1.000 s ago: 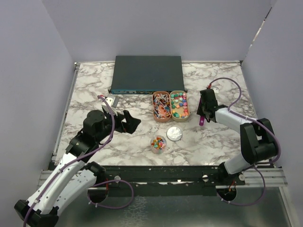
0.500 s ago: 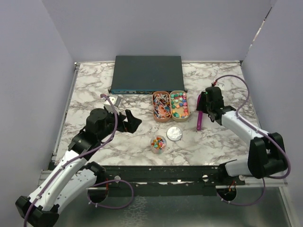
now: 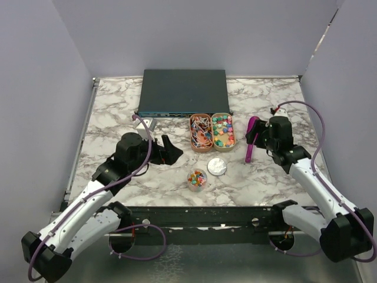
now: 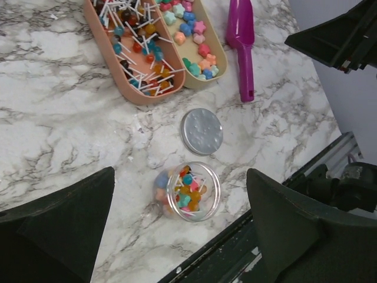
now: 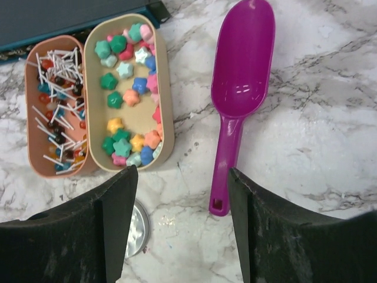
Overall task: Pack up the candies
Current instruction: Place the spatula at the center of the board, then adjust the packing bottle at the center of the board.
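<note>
Lettering: the teal front strip of the dark flat rectangular box point(image 3: 182, 91), at the rear of the white-and-grey marble table point(image 3: 112, 112), carries marks too small to read.
Task item: star-shaped pastel candies point(image 5: 132, 84) lie in the beige oval tray point(image 5: 87, 82) at mid-table, just in front of the box.
Adjoining tray: the pink oval tray point(image 5: 27, 118) touches the beige one on its left side and holds white-stick lollipops point(image 5: 56, 112).
Jar: the small clear round jar point(image 4: 193, 191) stands upright and uncapped near the front edge, holding mixed coloured sweets, some on sticks.
Lid: the round silver lid point(image 4: 201, 131) lies flat just beyond the jar.
Scoop: the purple plastic scoop point(image 5: 241, 88) lies flat to the right of the beige tray, bowl toward the rear.
Left arm: reaches inward, high over the marble; the left gripper point(image 4: 181, 174) points toward the jar, jaws spread wide, nothing held.
Right arm: stretched forward; the right gripper point(image 5: 182, 172) hangs over the scoop handle, jaws well apart, clamping nothing.
</note>
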`<action>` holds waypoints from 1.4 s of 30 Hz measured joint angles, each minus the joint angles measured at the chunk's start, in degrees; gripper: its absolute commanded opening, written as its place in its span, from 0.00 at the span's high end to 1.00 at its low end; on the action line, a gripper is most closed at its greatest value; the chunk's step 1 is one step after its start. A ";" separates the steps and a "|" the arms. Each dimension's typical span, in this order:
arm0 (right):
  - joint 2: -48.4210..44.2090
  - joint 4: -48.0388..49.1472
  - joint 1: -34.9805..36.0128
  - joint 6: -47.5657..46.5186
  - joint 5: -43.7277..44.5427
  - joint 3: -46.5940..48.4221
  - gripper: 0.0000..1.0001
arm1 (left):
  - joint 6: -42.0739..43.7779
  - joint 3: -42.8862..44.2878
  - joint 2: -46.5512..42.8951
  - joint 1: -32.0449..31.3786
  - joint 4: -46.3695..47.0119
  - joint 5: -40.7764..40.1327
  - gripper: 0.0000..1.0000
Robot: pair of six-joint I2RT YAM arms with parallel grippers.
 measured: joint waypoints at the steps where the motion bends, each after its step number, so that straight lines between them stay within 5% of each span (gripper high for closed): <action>1: -0.96 -0.68 0.00 0.00 -0.72 -0.48 0.34 | -0.85 -0.02 0.28 -0.96 0.48 -0.02 0.07; 18: -7.82 -4.44 0.00 -0.59 -5.92 -2.32 0.37 | -13.84 -4.44 13.40 -29.40 9.31 -14.64 0.17; 32: -8.41 -4.44 0.00 -0.66 -8.81 -4.42 0.39 | -15.45 -5.27 18.88 -29.92 12.72 -20.37 0.58; 42: -8.41 -4.44 0.00 -0.68 -9.64 -4.42 0.39 | -16.92 -5.25 20.17 -29.75 11.54 -21.81 0.76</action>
